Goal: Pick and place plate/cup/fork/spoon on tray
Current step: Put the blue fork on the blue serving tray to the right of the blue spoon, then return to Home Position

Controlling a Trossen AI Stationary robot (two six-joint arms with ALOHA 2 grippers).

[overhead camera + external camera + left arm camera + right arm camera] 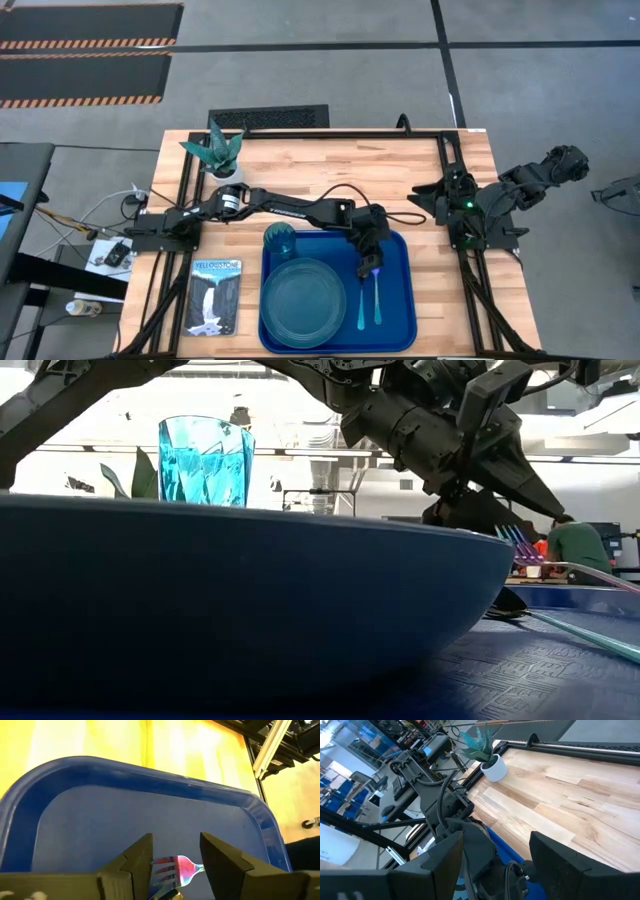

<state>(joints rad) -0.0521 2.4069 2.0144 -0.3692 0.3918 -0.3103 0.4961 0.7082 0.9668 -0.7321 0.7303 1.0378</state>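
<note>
The only readable text is the word "YELLOWSTONE", printed across the top of the waterfall-picture booklet (pixel 214 296) lying on the surface just left of the tray (pixel 405 300).

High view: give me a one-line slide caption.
Left gripper over the fork, in the air beside the spoon on the tray; plate and cup aboard.

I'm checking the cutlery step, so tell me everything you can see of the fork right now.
The fork is slim, with a pink-purple tined head and a bright blue handle. It is in the air just above the blue tray, right of the plate and beside the spoon, handle toward the tray's near edge. The left gripper is over its head; in the left wrist view the tines sit between the parted fingers. Whether they touch it, I cannot tell.
</note>
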